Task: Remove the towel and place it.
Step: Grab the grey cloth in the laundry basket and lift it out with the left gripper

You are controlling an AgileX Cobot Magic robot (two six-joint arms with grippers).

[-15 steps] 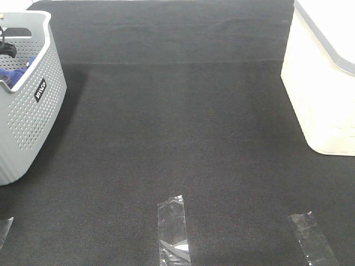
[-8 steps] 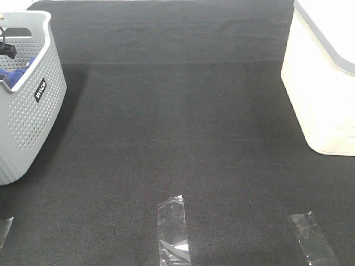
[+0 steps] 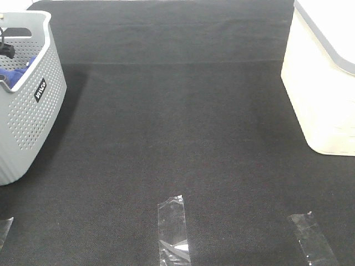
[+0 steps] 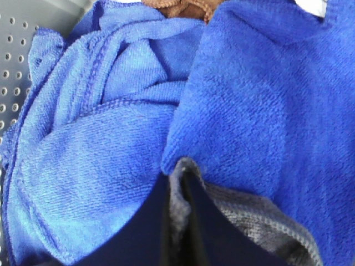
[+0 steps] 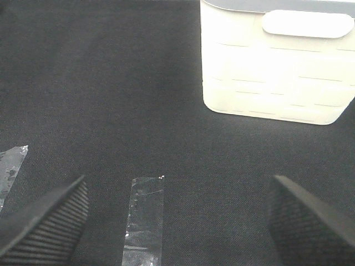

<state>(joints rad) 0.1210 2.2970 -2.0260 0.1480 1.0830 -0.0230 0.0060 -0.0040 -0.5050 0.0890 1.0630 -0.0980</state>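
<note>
In the left wrist view my left gripper (image 4: 177,191) is down inside the basket. Its dark fingers (image 4: 147,227) are pinched together on a fold of the slate grey towel (image 4: 252,221). Most of the towel lies under bright blue cloths (image 4: 249,94). In the high view only a black part of the left arm (image 3: 6,51) shows over the grey perforated basket (image 3: 33,105) at the far left. My right gripper (image 5: 175,221) is open and empty, hovering over the black mat.
A white bin (image 3: 321,88) stands at the right edge and shows in the right wrist view (image 5: 277,61). A brown cloth (image 4: 177,6) lies among the blue ones. Clear tape strips (image 3: 173,227) mark the black mat (image 3: 177,127) near the front.
The black part of the left arm inside the basket has shifted slightly. Nothing else has visibly moved.
</note>
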